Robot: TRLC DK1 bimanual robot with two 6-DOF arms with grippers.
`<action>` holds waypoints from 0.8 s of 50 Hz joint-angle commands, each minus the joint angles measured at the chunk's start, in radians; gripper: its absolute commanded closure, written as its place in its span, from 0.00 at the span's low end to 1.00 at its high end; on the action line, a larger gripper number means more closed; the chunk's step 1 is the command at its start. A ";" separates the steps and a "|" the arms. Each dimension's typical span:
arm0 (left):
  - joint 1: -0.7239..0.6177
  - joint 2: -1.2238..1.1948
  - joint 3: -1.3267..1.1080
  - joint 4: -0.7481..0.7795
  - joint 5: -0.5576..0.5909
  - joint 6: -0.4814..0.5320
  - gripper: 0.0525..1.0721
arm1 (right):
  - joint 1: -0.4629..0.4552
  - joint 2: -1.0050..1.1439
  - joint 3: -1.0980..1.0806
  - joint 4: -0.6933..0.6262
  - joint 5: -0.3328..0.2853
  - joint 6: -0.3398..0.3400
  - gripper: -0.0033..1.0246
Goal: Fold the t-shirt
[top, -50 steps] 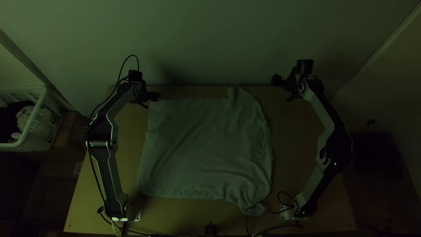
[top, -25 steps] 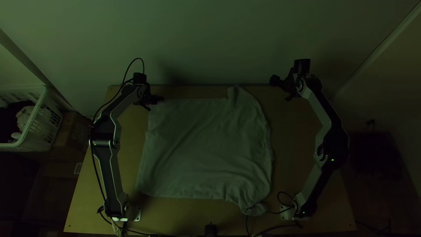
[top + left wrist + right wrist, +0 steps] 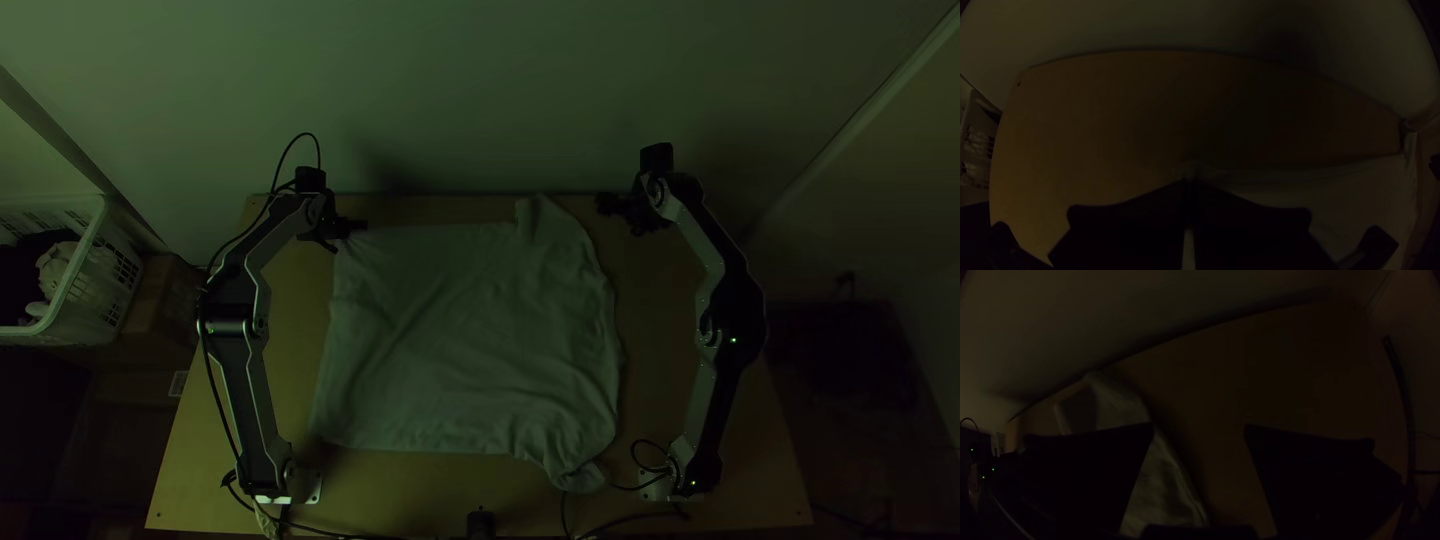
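T-shirt [image 3: 465, 345] lies spread across the middle of the tabletop [image 3: 660, 330], between the two arms, rippled rather than smooth. Its long axis appears to run from side to side: the fairly straight edge by the left arm looks like the hem [image 3: 334, 350], and the curved end with a far sleeve [image 3: 541, 222] and a near sleeve [image 3: 580, 475] faces the right arm.

The left claw [image 3: 1190, 181] is closed at the hem's far corner [image 3: 353, 243], and creases fan out from that point, so I judge it has a pinch of the cloth. The right claw [image 3: 1199, 425] is open, its fingers wide apart, with bare wood between them and nothing gripped.

The coming move turns on where the far sleeve lies from the right claw: to the robot's left of it, in toward the middle, near the tabletop's far edge. The right claw is beside the cloth there, not over it, and is the nearer of the two; the left one is well apart, at the other end of the same far edge. A sideways shift inward and then down should meet the sleeve or the shoulder.

With both ends of that edge held, the far side could be carried toward the arms' bases. A right grip too shallow, or on one layer alone, would likely let the sleeve trail and skew the fold.
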 commanded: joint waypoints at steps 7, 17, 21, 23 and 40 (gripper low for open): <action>0.014 -0.054 -0.056 0.000 -0.004 0.007 0.98 | 0.055 0.056 0.057 -0.018 0.000 0.022 0.45; 0.017 -0.066 -0.063 0.000 -0.006 0.009 0.98 | 0.081 0.128 0.123 -0.027 0.000 0.022 0.45; 0.019 -0.074 -0.063 0.000 -0.006 0.012 0.98 | 0.089 0.154 0.149 -0.038 0.000 0.022 0.45; 0.021 -0.079 -0.063 0.000 -0.006 0.014 0.98 | 0.090 0.167 0.164 -0.044 0.000 0.022 0.45; 0.022 -0.114 -0.066 0.006 0.022 0.023 0.98 | 0.126 0.228 0.210 -0.108 0.000 0.008 0.60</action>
